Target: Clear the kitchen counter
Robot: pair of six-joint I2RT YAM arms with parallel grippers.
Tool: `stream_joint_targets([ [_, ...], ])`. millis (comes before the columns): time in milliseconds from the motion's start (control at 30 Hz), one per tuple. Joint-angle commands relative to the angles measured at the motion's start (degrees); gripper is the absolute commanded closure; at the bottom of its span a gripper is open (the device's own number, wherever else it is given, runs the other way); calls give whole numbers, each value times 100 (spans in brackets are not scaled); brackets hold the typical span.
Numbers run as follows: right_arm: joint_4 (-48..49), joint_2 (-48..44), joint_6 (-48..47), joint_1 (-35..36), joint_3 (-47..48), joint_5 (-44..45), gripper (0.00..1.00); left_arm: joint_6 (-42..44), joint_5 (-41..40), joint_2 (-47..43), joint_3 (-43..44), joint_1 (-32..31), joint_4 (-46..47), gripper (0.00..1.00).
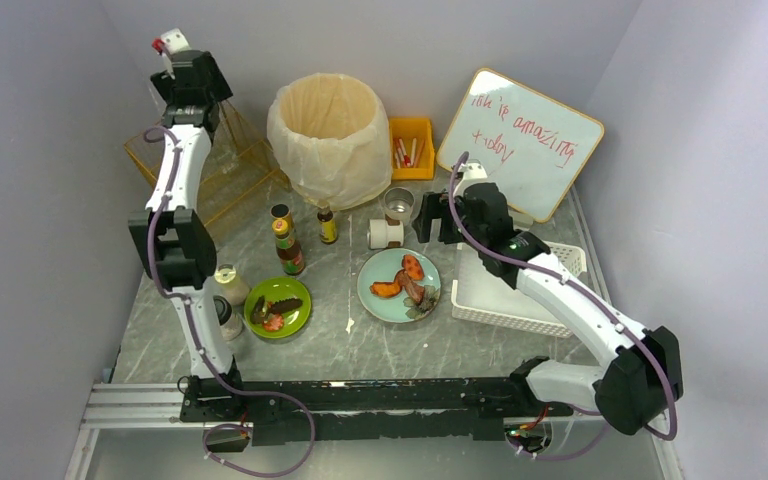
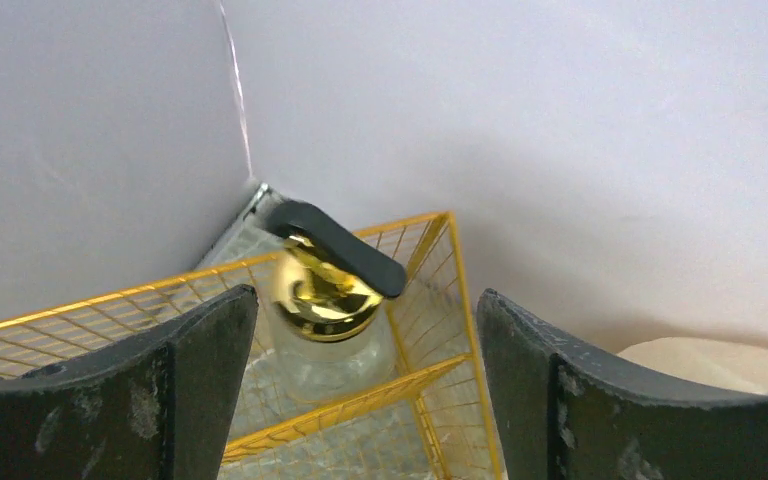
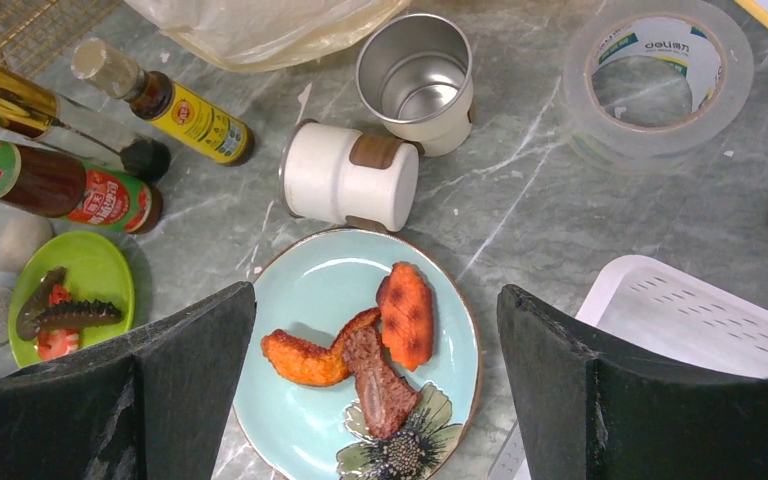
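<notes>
Left gripper [image 2: 365, 310] spread, jar [image 2: 325, 295] in basket [image 2: 400, 384]

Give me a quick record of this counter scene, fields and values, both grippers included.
left gripper: open, above glass jar in yellow wire rack
right gripper: open, over blue plate of food
kitchen counter: uncleared; green plate, metal cup, tipped white cup, tape roll, bottles
white basket: right of blue plate
</notes>
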Motion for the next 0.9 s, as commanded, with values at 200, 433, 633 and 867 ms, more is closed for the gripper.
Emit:
stream_joint_targets([
  [200,191,-319,-52,-32,-63,-98,6,-93,81,-1345,-477,3,-91,13],
  [433,181,-358,-52,-31,-54,-147,6,-403,618,-2114,-1167,3,-949,15],
  [633,84,-411,-78,-30,-73,-41,6,-726,1558,-3061,-2703,-4,-907,10],
  [867,-46,-414,-123,-31,-30,-52,6,-736,1440,-3718,-3873,-743,-1376,12],
])
